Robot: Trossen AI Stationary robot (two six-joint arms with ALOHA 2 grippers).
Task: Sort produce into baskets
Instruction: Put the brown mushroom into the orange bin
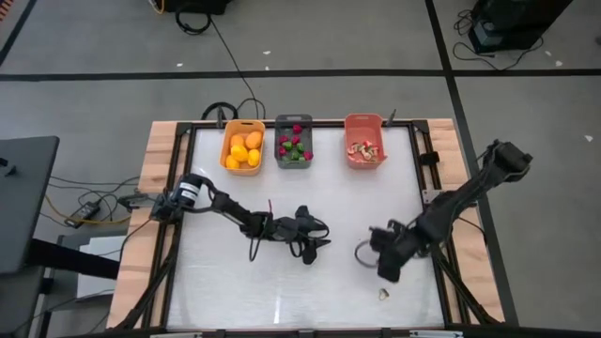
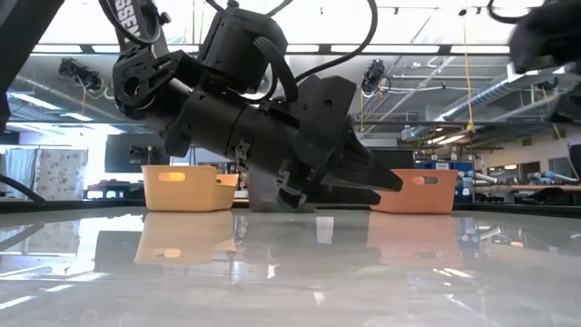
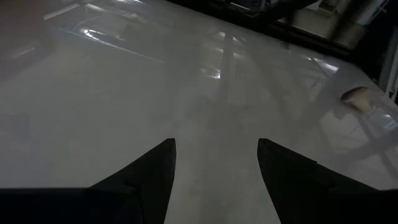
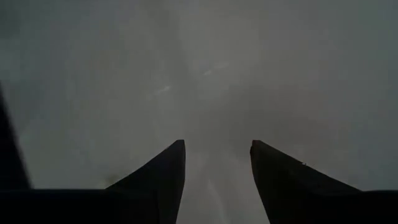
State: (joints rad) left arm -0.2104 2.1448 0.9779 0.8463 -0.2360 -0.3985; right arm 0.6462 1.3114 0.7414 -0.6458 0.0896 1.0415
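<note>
Near front edge: pale slice (image 1: 384,294) alone | left gripper (image 1: 322,243) open | right gripper (image 1: 384,273) open

text: "SSEN", part of a name on the left arm | labels: none | signs: none

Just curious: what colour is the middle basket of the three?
Dark grey middle basket, holding red and green pieces; the high view shows it best.
</note>
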